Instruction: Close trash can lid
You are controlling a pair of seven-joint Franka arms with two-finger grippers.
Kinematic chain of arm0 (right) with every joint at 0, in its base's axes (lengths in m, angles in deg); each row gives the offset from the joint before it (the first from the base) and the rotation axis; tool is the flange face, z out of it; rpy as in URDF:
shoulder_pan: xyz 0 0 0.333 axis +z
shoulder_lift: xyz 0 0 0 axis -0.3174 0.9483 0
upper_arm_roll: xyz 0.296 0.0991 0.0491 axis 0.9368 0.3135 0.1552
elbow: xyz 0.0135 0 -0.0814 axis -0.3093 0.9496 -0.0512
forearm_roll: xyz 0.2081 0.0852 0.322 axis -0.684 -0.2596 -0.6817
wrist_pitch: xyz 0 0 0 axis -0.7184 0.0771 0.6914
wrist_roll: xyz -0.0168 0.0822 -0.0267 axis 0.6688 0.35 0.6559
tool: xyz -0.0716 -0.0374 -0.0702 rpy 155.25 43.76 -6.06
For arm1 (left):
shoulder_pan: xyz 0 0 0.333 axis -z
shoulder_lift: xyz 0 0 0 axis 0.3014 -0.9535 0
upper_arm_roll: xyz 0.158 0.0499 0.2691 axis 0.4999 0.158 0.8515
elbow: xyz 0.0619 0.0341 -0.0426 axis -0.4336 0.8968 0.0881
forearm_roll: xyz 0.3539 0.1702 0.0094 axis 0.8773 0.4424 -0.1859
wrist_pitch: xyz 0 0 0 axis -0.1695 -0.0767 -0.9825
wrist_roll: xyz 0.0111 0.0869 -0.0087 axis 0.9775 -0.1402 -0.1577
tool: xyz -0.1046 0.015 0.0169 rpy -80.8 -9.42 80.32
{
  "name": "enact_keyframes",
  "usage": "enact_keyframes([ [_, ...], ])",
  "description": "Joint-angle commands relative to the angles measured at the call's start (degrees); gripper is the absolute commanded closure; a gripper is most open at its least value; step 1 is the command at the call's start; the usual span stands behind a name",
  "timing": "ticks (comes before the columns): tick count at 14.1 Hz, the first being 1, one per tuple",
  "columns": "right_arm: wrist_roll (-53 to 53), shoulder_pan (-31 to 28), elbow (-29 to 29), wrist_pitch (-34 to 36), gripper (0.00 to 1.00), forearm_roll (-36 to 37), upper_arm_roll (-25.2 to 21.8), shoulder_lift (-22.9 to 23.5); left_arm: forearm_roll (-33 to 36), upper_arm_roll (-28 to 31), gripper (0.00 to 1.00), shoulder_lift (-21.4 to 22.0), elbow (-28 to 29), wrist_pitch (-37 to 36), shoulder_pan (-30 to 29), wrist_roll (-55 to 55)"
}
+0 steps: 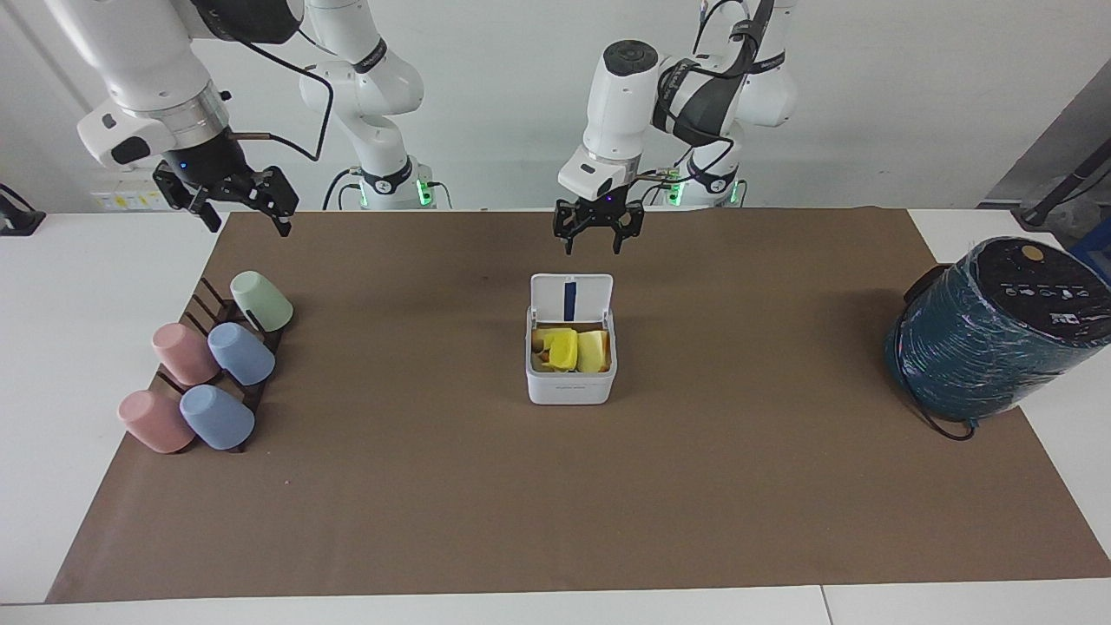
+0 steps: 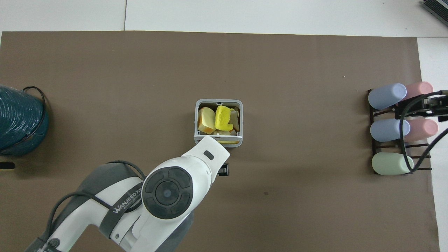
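Note:
The small white trash can [image 1: 570, 386] stands at the middle of the brown mat, with yellow and orange scraps inside. Its lid [image 1: 571, 298] stands upright on the edge nearer the robots, blue strip showing. In the overhead view the trash can's rim [image 2: 218, 102] is visible and the lid [image 2: 235, 140] is seen edge-on. My left gripper [image 1: 595, 241] is open and empty, raised over the mat close by the upright lid, not touching it. In the overhead view the left arm's wrist [image 2: 206, 154] covers part of the lid. My right gripper [image 1: 241, 208] is open and empty and waits over the cup rack's end of the mat.
A large dark teal wrapped cylinder [image 1: 989, 338] with a black cable sits at the left arm's end of the table; it also shows in the overhead view [image 2: 17, 122]. A dark rack of several pastel cups [image 1: 213, 365] lies at the right arm's end.

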Motion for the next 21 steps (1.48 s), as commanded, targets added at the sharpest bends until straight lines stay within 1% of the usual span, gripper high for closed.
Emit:
enact_keyframes([
  [1, 1.1, -0.3, 2.3, -1.6, 0.00, 0.9, 0.2, -1.6, -1.0, 1.1, 0.51, 0.9, 1.6, 3.6, 0.8, 1.0],
  [3, 1.2, -0.4, 2.3, -1.6, 0.00, 0.9, 0.2, -1.6, -1.3, 1.1, 0.76, 0.3, 1.6, 5.3, 0.8, 1.1],
  [5, 1.2, -0.3, 2.3, -1.6, 0.00, 0.9, 0.2, -1.6, -1.4, 1.1, 0.90, -0.3, 1.6, 7.5, 0.9, 1.3],
  [7, 1.2, -0.4, 2.3, -1.6, 0.00, 0.9, 0.2, -1.6, -1.4, 1.1, 1.00, -1.3, 1.6, 9.3, 1.2, 3.2],
  [11, 1.2, -0.4, 2.4, -1.7, 0.00, 0.9, 0.2, -1.6, -1.4, 1.1, 1.00, -2.9, 1.5, 13.5, 1.2, 4.1],
  [13, 1.3, -0.4, 2.6, -1.9, 0.00, 0.9, 0.2, -1.6, -1.5, 1.1, 1.00, -4.4, 1.4, 17.8, 0.6, 4.2],
  [18, 1.3, -0.4, 2.8, -1.9, 0.00, 0.9, 0.2, -1.7, -6.7, 1.2, 1.00, -7.1, 0.8, 28.6, -2.6, 4.1],
  [21, 1.3, -0.4, 2.8, -1.9, 0.00, 0.9, 0.2, -1.7, -7.3, 1.2, 1.00, -9.1, -0.8, 29.7, -2.7, 4.1],
])
